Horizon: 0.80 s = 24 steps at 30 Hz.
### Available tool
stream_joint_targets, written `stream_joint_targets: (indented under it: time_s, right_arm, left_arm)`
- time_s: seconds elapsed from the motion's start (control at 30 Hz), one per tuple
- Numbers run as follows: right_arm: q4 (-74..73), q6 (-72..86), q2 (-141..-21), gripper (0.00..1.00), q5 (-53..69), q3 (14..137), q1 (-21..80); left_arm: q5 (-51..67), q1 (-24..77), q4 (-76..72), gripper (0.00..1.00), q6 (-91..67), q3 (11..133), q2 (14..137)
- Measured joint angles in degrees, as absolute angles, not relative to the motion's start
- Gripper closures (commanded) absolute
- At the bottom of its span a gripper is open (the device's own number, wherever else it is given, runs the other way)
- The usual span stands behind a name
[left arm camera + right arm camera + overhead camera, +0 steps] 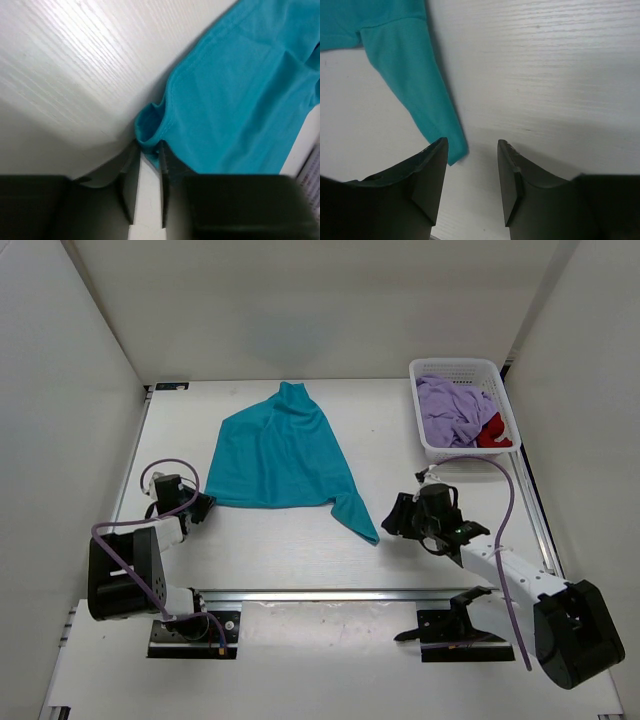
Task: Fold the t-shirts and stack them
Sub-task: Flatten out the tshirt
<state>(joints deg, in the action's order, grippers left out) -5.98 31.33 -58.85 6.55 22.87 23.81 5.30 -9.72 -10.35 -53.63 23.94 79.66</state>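
You're looking at a plain teal-turquoise cloth t-shirt (pixel 280 455) with no print, lying on a white wood-grain table (pixel 300 550). In the white plastic lattice basket (pixel 455 368) you'll see a plain lavender-purple cloth t-shirt (pixel 448 408) and a plain red cloth t-shirt (pixel 494 432). Your black two-finger left gripper (pixel 148 172) and black two-finger right gripper (pixel 472 165) trail purple cables (pixel 505 510).

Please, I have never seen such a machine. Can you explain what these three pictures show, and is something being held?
These are two robot arms bolted to a white table. One picture looks down from above; the other two come from cameras on each wrist. A teal t-shirt lies spread on the table. A white basket holds a lavender t-shirt and a red t-shirt. The left hand, nearly closed, appears to pinch the teal shirt's corner. The right hand is open beside the sleeve tip, holding nothing.
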Motion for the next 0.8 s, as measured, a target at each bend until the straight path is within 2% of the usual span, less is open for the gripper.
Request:
stream_joint_targets:
  time_s: [0.2,0.5,0.53,0.6,0.63,0.67,0.8]
  right_arm:
    - [-1.39,32.88,-68.75,0.56,10.44,23.94,17.93]
    - [10.70,37.67,-87.85,0.58,19.22,33.67,18.94]
    - [12.19,38.30,-89.27,0.65,20.29,34.17,19.59]
    - [14.02,39.11,-91.88,0.86,21.78,35.33,20.32]
    - [14.37,39.13,-93.10,0.90,22.33,35.83,20.60]
    - [14.35,39.51,-94.17,0.99,22.90,36.45,20.62]
    - [9.67,38.35,-95.37,1.00,22.00,41.39,20.69]
  left_arm:
    - [3.95,-10.00,-10.79,1.00,-53.36,23.22,79.61]
    - [3.51,-8.40,-8.99,1.00,-49.69,25.26,75.46]
    - [3.68,-7.99,-9.04,1.00,-49.21,25.74,74.74]
    - [4.03,-6.94,-9.10,1.00,-48.69,26.35,73.38]
    - [4.16,-6.42,-9.13,1.00,-48.47,26.41,72.66]
    - [4.27,-5.93,-9.04,1.00,-48.25,26.41,71.96]
    - [5.21,-5.32,-8.97,1.00,-47.62,26.41,70.24]
